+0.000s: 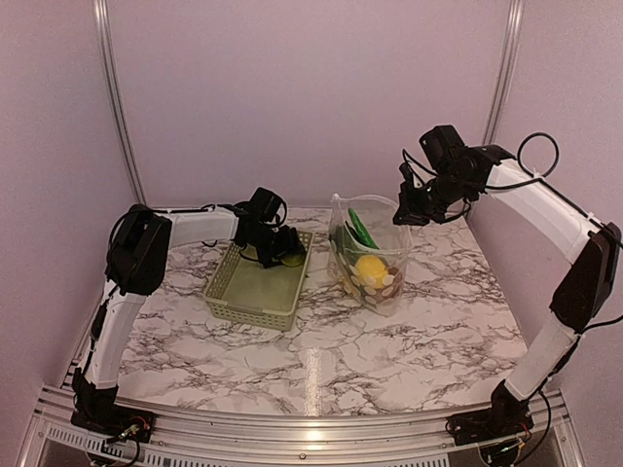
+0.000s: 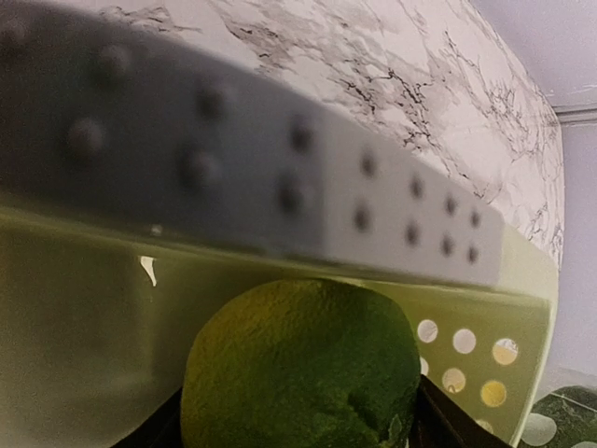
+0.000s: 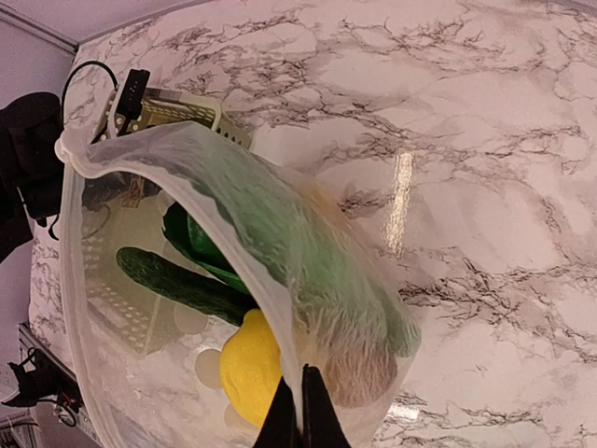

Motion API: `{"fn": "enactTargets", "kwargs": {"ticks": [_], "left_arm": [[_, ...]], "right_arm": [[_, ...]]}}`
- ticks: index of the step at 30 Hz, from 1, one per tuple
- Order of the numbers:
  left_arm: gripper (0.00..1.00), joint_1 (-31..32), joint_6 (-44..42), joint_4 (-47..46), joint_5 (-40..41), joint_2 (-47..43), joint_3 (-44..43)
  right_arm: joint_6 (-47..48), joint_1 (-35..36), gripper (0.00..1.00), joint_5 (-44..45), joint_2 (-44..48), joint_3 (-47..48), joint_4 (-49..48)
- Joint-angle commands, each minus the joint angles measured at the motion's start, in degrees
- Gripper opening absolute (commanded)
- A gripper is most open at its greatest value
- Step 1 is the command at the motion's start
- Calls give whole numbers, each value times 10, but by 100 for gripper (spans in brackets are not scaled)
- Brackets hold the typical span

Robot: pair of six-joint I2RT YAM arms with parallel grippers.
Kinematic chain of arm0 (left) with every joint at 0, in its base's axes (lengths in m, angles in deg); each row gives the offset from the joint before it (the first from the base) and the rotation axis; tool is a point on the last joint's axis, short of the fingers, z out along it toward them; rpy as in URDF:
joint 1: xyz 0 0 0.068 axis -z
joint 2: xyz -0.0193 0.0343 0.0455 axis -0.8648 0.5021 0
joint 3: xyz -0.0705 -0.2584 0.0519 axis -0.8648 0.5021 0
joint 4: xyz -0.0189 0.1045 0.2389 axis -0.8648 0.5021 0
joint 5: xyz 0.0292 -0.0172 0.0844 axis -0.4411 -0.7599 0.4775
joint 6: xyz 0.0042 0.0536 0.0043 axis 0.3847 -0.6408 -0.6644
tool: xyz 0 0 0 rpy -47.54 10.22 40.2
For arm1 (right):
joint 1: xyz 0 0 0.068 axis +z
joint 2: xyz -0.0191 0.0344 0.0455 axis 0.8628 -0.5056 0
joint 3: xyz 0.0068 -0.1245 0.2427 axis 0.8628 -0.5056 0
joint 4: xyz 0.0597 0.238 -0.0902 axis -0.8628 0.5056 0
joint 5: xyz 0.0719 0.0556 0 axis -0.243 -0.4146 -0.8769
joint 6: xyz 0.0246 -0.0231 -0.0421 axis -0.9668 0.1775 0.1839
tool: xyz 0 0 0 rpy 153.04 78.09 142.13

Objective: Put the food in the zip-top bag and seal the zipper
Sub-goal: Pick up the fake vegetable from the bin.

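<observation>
My left gripper [image 1: 282, 255] reaches into the pale green basket [image 1: 255, 292], and its black fingers close in on both sides of a round green food piece [image 2: 298, 364]. The zip-top bag [image 1: 375, 263], clear with white dots, stands upright to the right of the basket. My right gripper [image 3: 300, 411] is shut on the bag's mouth edge [image 3: 280, 308] and holds it up and open. Inside the bag lie a dark green long vegetable [image 3: 182, 280], a yellow fruit [image 3: 250, 369] and a brown round piece [image 3: 359, 369]. I cannot make out the zipper.
The basket's wall [image 2: 75, 317] fills the left wrist view close behind the green piece. Marble tabletop [image 1: 389, 350] spreads in front of basket and bag. Purple walls close in behind and at both sides.
</observation>
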Motion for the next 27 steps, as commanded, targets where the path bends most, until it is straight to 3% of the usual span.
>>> {"fn": "enactTargets", "kwargs": {"ticks": [1, 10, 15, 27], "left_arm": [[70, -3, -1, 23, -1, -4, -6], [64, -3, -59, 38, 60, -133, 63], [61, 6, -59, 21, 16, -209, 90], [57, 96, -107, -6, -46, -234, -32]], "right_arm": [[-5, 3, 0, -3, 21, -11, -8], [-8, 4, 0, -3, 34, -31, -18], [-8, 4, 0, -2, 37, -32, -23], [-7, 4, 0, -12, 36, -36, -30]]}}
